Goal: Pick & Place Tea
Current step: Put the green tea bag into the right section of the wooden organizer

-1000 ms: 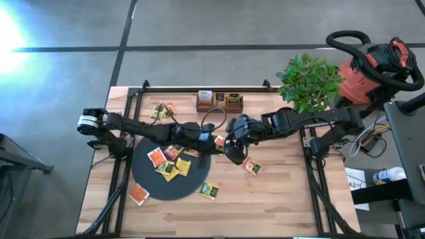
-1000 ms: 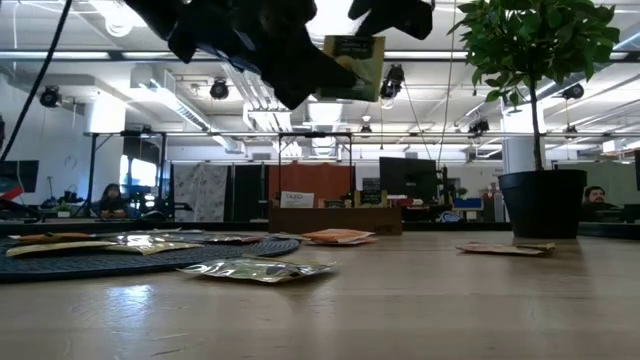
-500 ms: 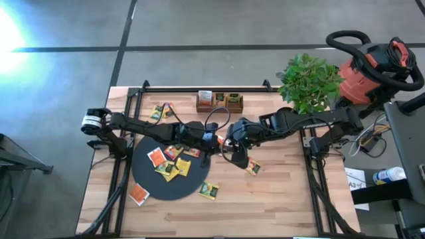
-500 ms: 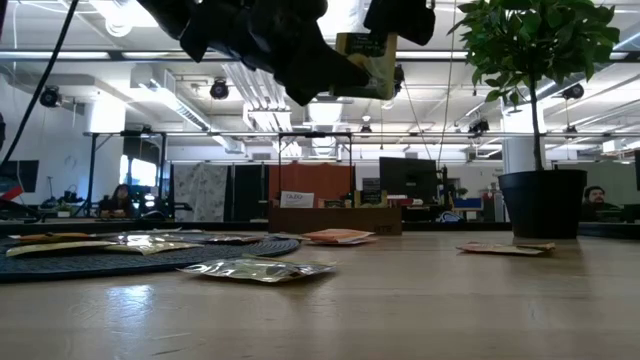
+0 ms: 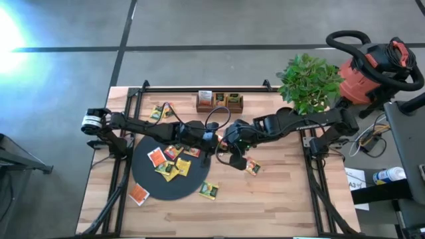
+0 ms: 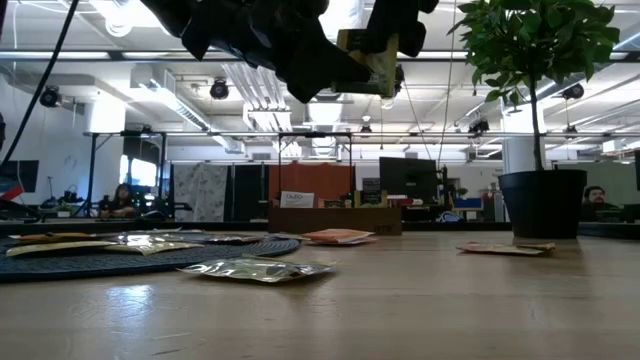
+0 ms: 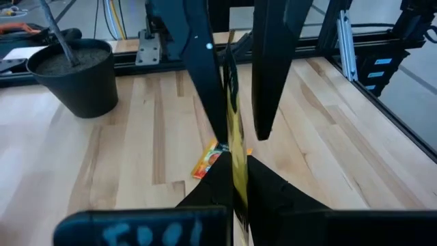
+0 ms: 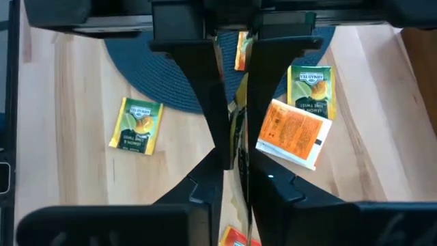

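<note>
A yellow tea packet (image 6: pixel 365 58) hangs high above the table's middle, edge-on in the left wrist view (image 7: pixel 234 137). My left gripper (image 7: pixel 234 169) (image 5: pixel 212 143) is shut on it. My right gripper (image 8: pixel 237 167) (image 5: pixel 228 147) (image 6: pixel 392 35) comes down from above, open by a narrow gap, one finger on either side of the packet's top. Several more tea packets lie on the round dark mat (image 5: pixel 149 180). Others rest flat on the wood: green-yellow (image 5: pixel 209 190), orange (image 5: pixel 138 193) and orange (image 5: pixel 252 166). My left gripper pinches the packet's lower left part (image 6: pixel 343 70) between its two fingers, coming nearly level from the table's left. The packet stands upright on edge, lifted clear of the table. My right gripper: one finger (image 7: pixel 208 82) lies close against the packet's face; whether it touches, I cannot tell.
A wooden compartment tray (image 5: pixel 220 101) stands at the far edge, with loose packets (image 5: pixel 161 111) to its left. A potted plant (image 5: pixel 309 83) stands at the far right. Bare wood lies along the near edge and at the right.
My right gripper has sunk from just above the held packet down over its top and has rolled a little. The left gripper and the packet have stayed in place.
</note>
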`<state>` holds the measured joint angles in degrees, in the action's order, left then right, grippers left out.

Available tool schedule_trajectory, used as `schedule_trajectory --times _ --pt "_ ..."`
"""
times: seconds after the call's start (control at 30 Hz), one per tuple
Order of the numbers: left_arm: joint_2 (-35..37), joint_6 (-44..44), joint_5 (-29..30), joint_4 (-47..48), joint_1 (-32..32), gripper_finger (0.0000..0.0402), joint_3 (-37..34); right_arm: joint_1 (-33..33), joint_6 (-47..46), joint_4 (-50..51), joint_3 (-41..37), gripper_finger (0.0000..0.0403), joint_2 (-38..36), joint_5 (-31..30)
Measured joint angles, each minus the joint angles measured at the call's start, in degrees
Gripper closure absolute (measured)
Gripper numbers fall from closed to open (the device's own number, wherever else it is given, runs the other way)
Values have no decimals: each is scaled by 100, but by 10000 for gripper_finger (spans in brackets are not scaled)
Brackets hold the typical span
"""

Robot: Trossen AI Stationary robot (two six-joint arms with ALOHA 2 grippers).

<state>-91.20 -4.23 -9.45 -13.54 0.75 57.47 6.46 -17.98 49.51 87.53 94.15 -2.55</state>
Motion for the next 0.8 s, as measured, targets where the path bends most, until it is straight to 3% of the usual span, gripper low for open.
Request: schedule_trajectory --times 0.8 --pt "0 166 15 256 11 385 -42 -33 1 16 35 394 98 -1"
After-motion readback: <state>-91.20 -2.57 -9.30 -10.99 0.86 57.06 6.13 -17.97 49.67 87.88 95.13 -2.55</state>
